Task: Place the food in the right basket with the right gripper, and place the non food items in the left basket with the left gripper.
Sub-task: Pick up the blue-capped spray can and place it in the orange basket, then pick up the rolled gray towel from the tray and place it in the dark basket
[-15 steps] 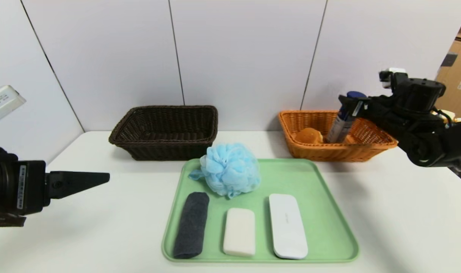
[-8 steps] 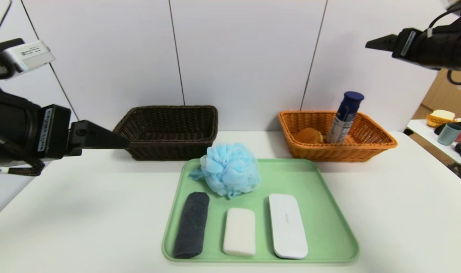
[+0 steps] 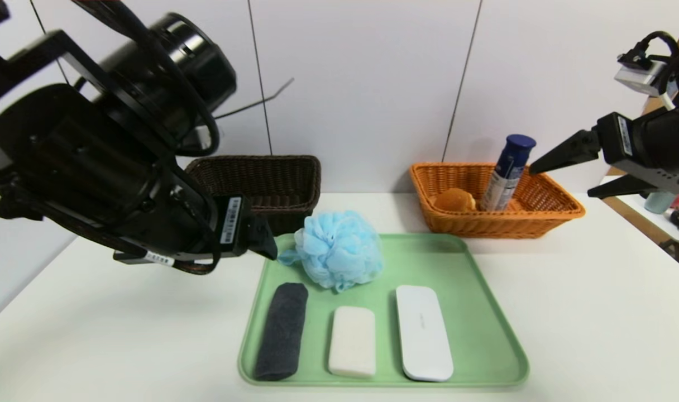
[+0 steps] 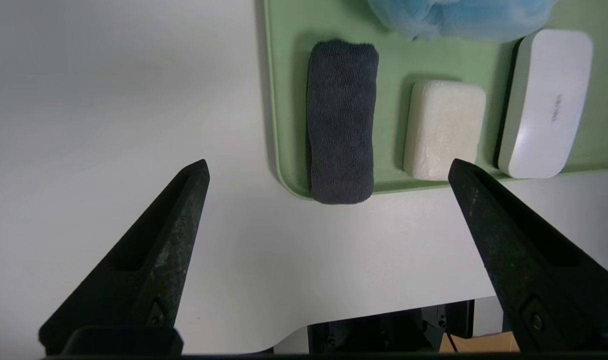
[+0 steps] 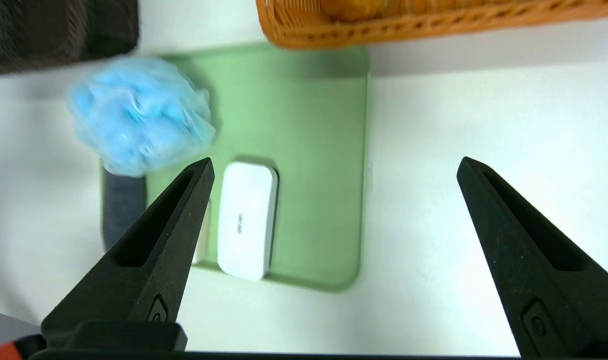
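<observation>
Our left claw (image 4: 329, 172) hangs wide open w/ nothing in it, above the near-left corner of the tray (image 3: 484, 312); in the wrist view the towel (image 4: 341, 121) shows between its two tips. In the head view the arm fills the upper left and centre-left of the frame, its tip by the tray's far-left corner, next to the pouf (image 3: 339, 249).

Our right claw (image 3: 560, 173) is at the right edge of the frame, raised beside the orange basket (image 3: 563, 211), jaws spread apart and empty.

Progress, as we judge it: food part looks done. The bun (image 3: 454, 199) lies inside the orange basket, upper right of centre. A blue-capped bottle (image 3: 507, 173) leans in there too; we can't tell what it holds, so can't say if it belongs.

Left to do: all four non-food items. Towel, soap (image 3: 353, 341) and case (image 3: 424, 332) lie side by side along the tray's near edge, bottom centre of frame; pouf sits at the tray's far-left part. The dark basket (image 3: 283, 181) shows no items in the part we see; approx. half is hidden behind our left arm.

In the way: not much. The towel lies close to the tray's left rim, so one tip may catch the lip. The pouf sits between the tray items and the dark basket.
</observation>
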`<state>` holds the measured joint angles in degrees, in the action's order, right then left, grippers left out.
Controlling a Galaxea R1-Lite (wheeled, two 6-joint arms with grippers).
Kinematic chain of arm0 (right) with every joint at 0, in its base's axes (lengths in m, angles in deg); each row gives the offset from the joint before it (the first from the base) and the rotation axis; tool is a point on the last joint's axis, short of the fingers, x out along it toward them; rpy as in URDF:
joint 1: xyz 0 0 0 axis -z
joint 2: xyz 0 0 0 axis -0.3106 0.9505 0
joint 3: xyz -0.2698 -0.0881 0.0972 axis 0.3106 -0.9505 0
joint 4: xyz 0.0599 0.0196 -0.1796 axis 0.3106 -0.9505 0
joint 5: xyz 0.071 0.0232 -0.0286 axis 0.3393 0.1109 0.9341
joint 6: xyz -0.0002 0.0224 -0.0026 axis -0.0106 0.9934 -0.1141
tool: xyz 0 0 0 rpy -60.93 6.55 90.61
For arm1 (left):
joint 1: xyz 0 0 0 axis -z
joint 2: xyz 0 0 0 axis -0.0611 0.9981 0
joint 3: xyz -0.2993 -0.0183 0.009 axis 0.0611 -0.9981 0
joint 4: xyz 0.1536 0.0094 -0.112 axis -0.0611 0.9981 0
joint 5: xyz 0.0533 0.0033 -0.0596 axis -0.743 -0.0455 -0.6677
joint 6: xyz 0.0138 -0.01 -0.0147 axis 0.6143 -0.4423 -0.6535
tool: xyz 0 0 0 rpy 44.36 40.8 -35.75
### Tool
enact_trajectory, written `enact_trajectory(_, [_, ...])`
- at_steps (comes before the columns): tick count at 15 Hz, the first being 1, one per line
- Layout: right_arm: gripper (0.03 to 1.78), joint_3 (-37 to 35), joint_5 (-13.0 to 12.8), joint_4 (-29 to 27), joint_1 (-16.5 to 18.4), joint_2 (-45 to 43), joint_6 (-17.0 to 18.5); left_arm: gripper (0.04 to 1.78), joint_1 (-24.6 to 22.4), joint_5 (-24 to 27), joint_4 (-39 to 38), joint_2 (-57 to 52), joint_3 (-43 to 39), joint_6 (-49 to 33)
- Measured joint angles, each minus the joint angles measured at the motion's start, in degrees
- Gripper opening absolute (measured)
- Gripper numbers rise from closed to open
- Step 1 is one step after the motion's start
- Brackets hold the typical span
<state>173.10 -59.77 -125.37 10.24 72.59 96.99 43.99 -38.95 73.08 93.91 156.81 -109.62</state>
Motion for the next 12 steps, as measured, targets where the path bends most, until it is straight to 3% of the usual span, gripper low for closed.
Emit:
enact_trajectory(2, [1.68, -4.72, -5.03, -0.55, -4.39, -2.30, -0.94, 1.69, 1.16, -0.59, 0.35, 2.06, -1.26, -0.73])
enact_trajectory(4, [1.69, -7.50, -8.40, -4.55, -7.03, -4.21, -4.66, 1.69, 2.10, -3.25, -0.06, 3.61, -3.16, -1.01])
enact_trajectory(6, [1.69, -8.06, -10.14, -8.29, -7.78, -4.85, -6.51, 1.69, 2.86, -4.41, -3.58, 5.28, -5.23, -1.29])
enact_trajectory(9, [1.69, -8.24, -13.65, -7.90, -8.00, -4.99, -6.51, 1.69, 3.04, -4.30, -7.53, 7.70, -6.63, -1.29])
enact_trajectory(12, [1.69, -8.35, -14.35, -7.17, -8.02, -5.03, -6.29, 1.69, 3.34, -3.73, -7.72, 10.39, -6.69, -1.21])
